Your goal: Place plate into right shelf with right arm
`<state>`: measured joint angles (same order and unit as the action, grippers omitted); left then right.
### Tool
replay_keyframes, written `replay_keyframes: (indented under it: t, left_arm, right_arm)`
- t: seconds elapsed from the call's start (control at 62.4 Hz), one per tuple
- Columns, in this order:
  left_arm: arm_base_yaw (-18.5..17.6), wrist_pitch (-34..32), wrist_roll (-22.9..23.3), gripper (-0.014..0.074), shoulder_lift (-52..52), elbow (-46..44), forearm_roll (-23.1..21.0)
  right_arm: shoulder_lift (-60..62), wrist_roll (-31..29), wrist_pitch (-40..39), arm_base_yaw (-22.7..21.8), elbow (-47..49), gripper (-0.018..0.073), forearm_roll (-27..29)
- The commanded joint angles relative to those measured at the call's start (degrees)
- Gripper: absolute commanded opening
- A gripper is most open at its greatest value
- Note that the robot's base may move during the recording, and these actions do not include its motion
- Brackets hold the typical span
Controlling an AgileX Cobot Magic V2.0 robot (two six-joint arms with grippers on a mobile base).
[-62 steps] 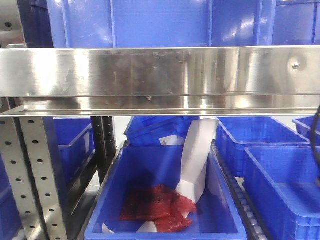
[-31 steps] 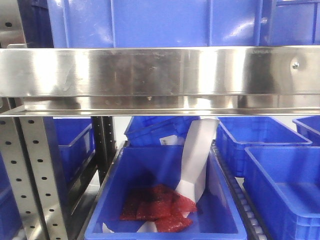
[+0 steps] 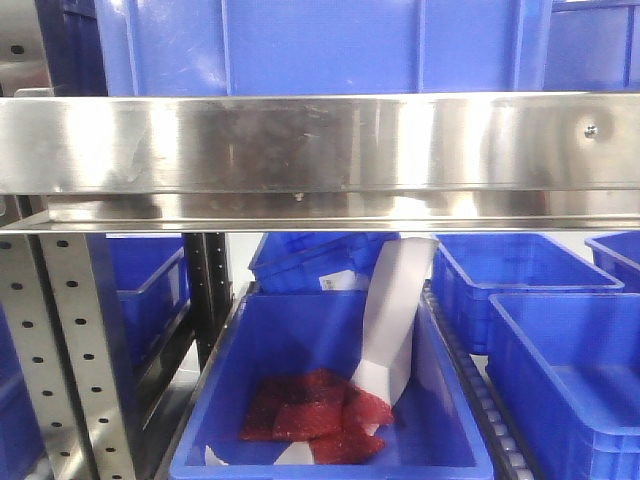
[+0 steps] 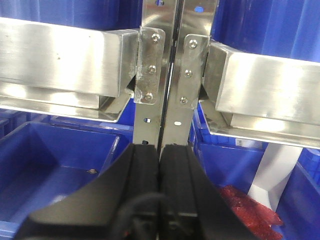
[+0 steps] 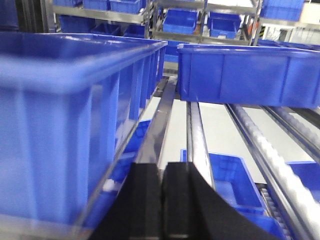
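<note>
The plate is out of view in every frame. The right shelf's broad steel front rail (image 3: 320, 150) spans the front view, with blue crates above and below it. In the right wrist view my right gripper (image 5: 161, 166) is shut with nothing between its fingers. It points along a steel roller track (image 5: 196, 135) between two blue crates. My left gripper (image 4: 159, 147) is also shut and empty, and faces a pair of perforated steel uprights (image 4: 165, 60).
Below the rail, a blue crate (image 3: 330, 460) holds red mesh bags (image 3: 315, 410) and a white paper strip (image 3: 395, 310). More blue crates (image 3: 560, 360) stand to its right. A large crate (image 5: 65, 115) fills the left of the right wrist view, and another (image 5: 245, 75) stands ahead on the right.
A black cable seen at the right edge of the front view earlier has left the frame. The crates and the rail have not moved.
</note>
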<state>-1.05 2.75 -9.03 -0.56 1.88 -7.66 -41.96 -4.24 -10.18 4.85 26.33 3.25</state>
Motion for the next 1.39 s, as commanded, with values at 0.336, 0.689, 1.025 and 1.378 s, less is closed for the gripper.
replay_keyframes:
  t: [0.336,0.689,1.025,1.378]
  left_arm:
    - [-0.1,-5.2,0.4,-0.0128,-0.6,0.6,-0.5]
    - [-0.1,-5.2,0.4,-0.0128,-0.6,0.6,-0.5]
    - [-0.1,-5.2,0.4,-0.0128,-0.6,0.6,-0.5]
    - [-0.1,-5.2,0.4,-0.0128,-0.6,0.6,-0.5]
  right_arm:
    - [37.3,0.0,5.4,-0.4,-17.2,0.0054,0.0]
    - [43.2,0.0,9.4,-0.4,-17.6,0.0054,0.0]
    - [43.3,0.0,9.4,-0.4,-17.6,0.0054,0.0]
    - [43.3,2.8,6.8,-1.8,-22.8,0.0054,-0.1]
